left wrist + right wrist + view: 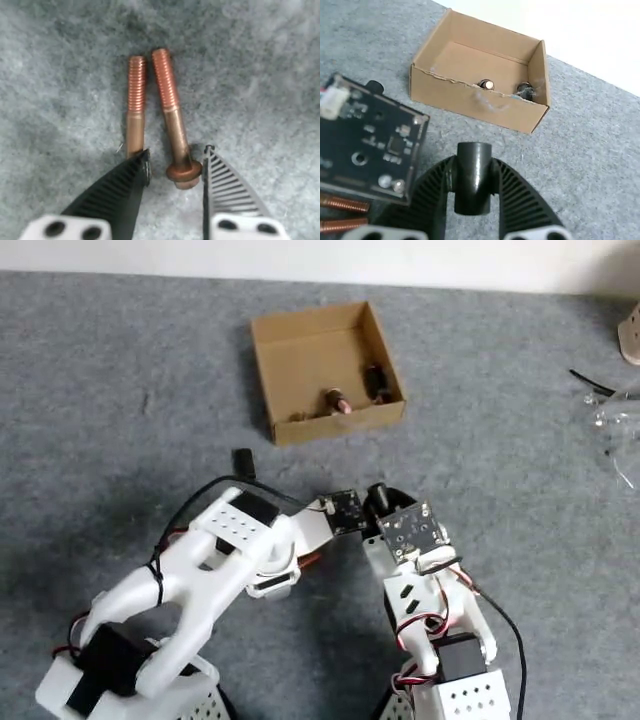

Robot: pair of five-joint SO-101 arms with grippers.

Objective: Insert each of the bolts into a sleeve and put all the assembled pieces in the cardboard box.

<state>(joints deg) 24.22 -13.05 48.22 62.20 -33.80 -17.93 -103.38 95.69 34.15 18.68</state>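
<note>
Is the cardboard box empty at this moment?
No, a copper-tipped piece and a darker piece lie inside the cardboard box, close to its front wall.

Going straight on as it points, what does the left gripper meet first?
Probably the bolt whose head lies between the open fingers of the left gripper; depth is unclear, so perhaps the grey mat.

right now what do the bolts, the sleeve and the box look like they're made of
Bolts: metal, perhaps copper-plated steel, going by the shiny reddish-brown shanks and cut threads.
Sleeve: smooth black tube with a dull sheen; plastic or coated metal, the look leaves it open.
Cardboard box: plain brown cardboard, matte, with a ragged torn top edge on one wall.
</note>
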